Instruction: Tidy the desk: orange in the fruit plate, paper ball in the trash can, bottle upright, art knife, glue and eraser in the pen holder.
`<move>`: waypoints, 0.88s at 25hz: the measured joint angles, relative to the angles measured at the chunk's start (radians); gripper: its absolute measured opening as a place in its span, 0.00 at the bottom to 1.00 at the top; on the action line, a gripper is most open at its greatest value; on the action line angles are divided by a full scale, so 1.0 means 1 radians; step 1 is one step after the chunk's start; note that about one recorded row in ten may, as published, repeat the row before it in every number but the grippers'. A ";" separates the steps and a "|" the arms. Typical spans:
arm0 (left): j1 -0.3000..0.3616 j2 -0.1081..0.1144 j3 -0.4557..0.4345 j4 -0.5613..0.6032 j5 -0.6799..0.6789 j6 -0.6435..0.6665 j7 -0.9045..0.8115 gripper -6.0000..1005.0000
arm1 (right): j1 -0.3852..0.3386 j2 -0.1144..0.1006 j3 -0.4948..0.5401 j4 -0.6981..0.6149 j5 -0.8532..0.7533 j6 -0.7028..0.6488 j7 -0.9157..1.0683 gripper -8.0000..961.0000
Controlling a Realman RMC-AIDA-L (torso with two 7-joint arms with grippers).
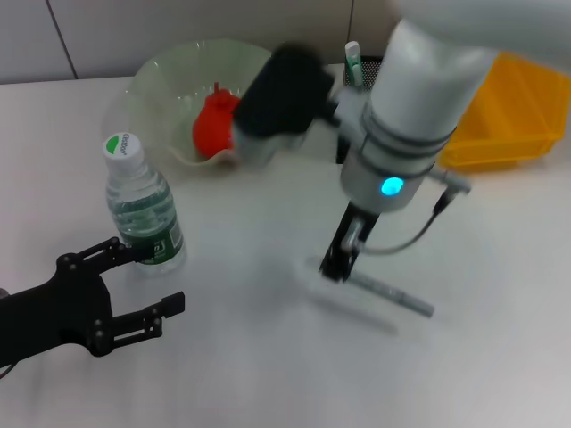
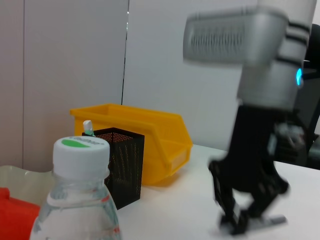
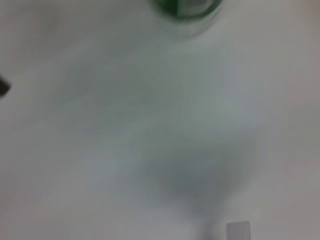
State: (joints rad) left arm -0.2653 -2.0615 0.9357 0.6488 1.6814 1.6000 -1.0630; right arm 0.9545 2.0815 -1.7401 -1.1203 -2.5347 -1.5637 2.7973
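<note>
- A grey stick (image 1: 393, 295), probably the art knife, is seen held in the right end effector just above the white surface (image 1: 268, 374), well apart from the pen holder (image 2: 122, 162).
- It is judged light, stiff and slim.
- The right end effector (image 1: 339, 260) is pointed straight down at the stick's near end, its tips closed on it.
- The bottle (image 1: 143, 207) stands upright, and the orange (image 1: 214, 125) lies in the fruit plate (image 1: 161, 80).
- The left end effector (image 1: 147, 290) is held spread wide and empty just beside the bottle's base.
- The trash can (image 1: 517, 116) stands beyond the pen holder.
</note>
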 joint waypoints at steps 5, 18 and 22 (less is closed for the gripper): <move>0.002 0.000 0.000 0.000 0.000 0.000 0.000 0.81 | -0.100 -0.001 0.192 -0.258 -0.091 -0.046 -0.042 0.15; -0.004 -0.002 -0.011 0.000 0.000 -0.004 -0.006 0.81 | -0.382 0.004 0.410 -0.581 -0.089 0.292 -0.263 0.15; -0.009 -0.002 -0.011 0.000 0.000 -0.009 -0.010 0.81 | -0.445 0.003 0.386 -0.494 0.002 0.533 -0.396 0.15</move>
State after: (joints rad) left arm -0.2748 -2.0638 0.9247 0.6489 1.6812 1.5909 -1.0734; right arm 0.5100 2.0850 -1.3539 -1.6139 -2.5330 -1.0306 2.4016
